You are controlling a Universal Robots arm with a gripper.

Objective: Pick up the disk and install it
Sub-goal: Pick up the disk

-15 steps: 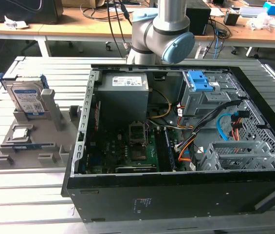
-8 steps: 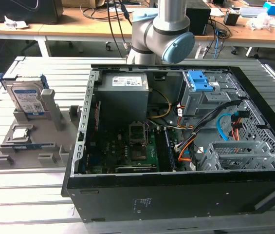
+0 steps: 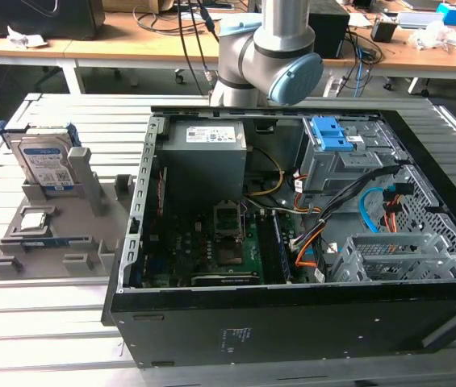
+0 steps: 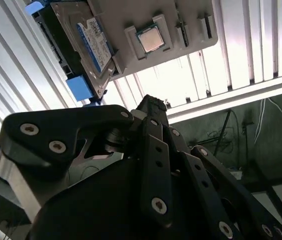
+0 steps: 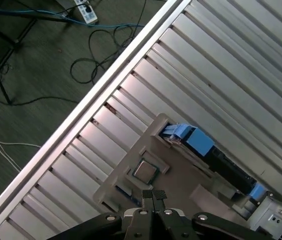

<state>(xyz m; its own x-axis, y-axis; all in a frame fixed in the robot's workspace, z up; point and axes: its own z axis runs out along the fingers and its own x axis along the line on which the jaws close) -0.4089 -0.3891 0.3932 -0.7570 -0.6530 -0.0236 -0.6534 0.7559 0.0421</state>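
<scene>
Disk [image 3: 48, 165]: stands on edge, tilted, in grey holder [image 3: 90, 242] on slatted desk [image 3: 50, 339], at the exterior view's left of open computer case [image 3: 292, 242]; lower edge hidden by holder. Gripper [image 5: 153, 194]: fingers pressed together, empty, well apart from disk. Arm [image 3: 268, 48]: upper part cut off.

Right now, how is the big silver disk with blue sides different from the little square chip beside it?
The disk is much bigger than the chip. The disk is a rectangle with blue side rails and a white-and-blue label; the chip is a plain silver square. The disk stands propped on edge, while the chip lies flat in its socket. Both are silvery and sit on the same grey tray.
</scene>
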